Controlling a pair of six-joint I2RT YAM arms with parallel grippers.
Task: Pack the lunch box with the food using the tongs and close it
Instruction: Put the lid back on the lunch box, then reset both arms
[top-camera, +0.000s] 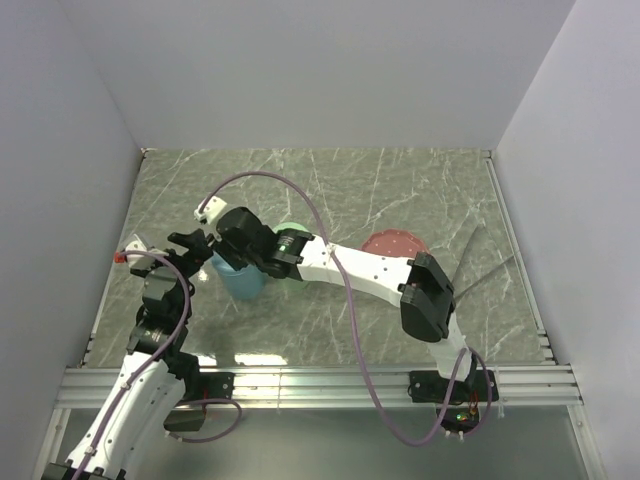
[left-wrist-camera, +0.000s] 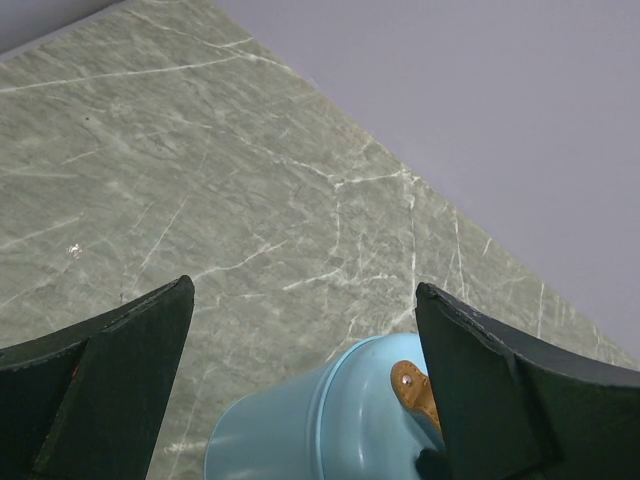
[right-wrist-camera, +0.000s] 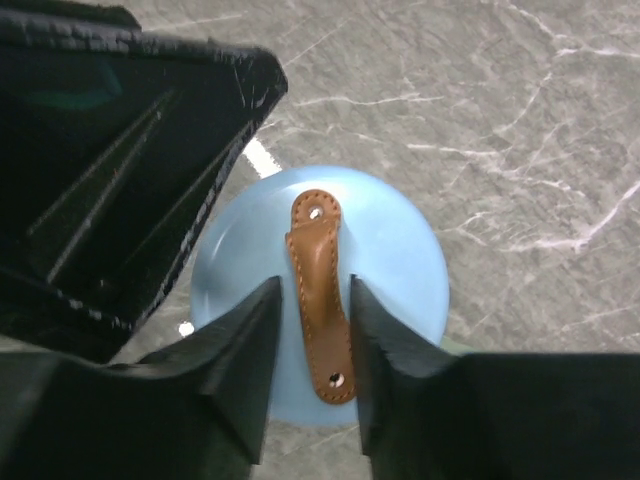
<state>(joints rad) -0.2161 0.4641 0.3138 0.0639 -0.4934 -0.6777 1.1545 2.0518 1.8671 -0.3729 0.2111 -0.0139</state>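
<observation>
Lunchbox sits lidded on the table, left of centre. My right gripper straddles its brown strap, jaws narrowly parted; I can't tell if they pinch it. Left gripper hangs wide open, empty, just beside the box.

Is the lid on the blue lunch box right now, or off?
On. The lid with its brown strap sits on top of the lunch box in both wrist views.

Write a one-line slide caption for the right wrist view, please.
Right gripper straddling the brown strap on the blue lunch box, above a marble table.
</observation>
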